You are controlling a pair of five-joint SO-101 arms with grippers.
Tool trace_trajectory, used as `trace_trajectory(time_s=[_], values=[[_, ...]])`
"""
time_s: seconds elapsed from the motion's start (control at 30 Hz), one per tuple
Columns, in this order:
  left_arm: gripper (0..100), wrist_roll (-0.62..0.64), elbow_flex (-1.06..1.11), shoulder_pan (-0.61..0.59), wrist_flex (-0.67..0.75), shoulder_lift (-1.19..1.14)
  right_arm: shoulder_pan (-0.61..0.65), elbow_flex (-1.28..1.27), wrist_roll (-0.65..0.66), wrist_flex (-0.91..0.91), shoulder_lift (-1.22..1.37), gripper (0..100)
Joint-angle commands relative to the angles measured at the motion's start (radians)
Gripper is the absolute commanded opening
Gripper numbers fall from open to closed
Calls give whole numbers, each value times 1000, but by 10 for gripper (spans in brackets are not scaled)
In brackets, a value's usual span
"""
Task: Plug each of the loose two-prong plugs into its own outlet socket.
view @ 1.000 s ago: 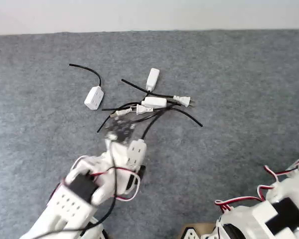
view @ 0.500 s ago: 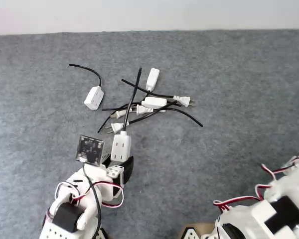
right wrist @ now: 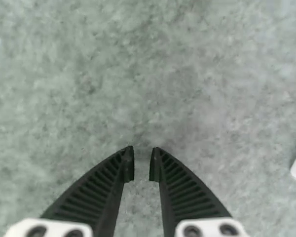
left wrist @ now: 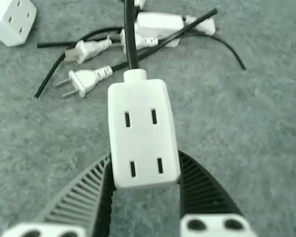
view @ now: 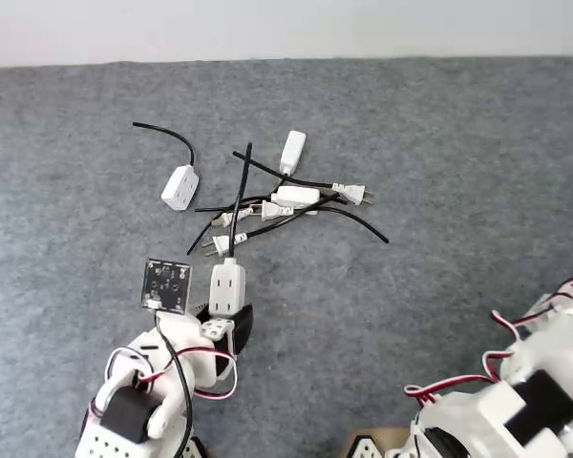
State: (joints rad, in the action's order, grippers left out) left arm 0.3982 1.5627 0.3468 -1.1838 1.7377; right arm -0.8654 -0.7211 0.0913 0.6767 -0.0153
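I see the left claw [left wrist: 144,170] clamped on a white outlet [left wrist: 143,128]. The outlet's black cord runs off into the cord tangle [view: 286,200]. A loose plug [left wrist: 86,81] lies on the carpet [view: 439,172] just beyond the outlet. The right claw [right wrist: 141,162] is closed on nothing, well apart from the outlet.

left tool [left wrist: 144,165] clamps an outlet block [left wrist: 140,116]; right tool [right wrist: 141,165] nearly closed.

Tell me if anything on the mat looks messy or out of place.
Yes: the cords and plugs lie tangled, crossing each other. The left gripper holds one outlet, its cord running across them.
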Motion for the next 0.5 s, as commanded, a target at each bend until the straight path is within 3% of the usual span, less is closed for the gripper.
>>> trace_trajectory(time_s=[0.0, 0.3, 0.47], values=[[12, 11, -94, -3, 5, -132, 50, 11, 14, 54, -15, 60], [12, 21, -309, -3, 130, -589, 231, 12, 28, 151, -15, 58], [12, 144, -384, 6, 132, -793, 240, 14, 25, 150, -13, 61]])
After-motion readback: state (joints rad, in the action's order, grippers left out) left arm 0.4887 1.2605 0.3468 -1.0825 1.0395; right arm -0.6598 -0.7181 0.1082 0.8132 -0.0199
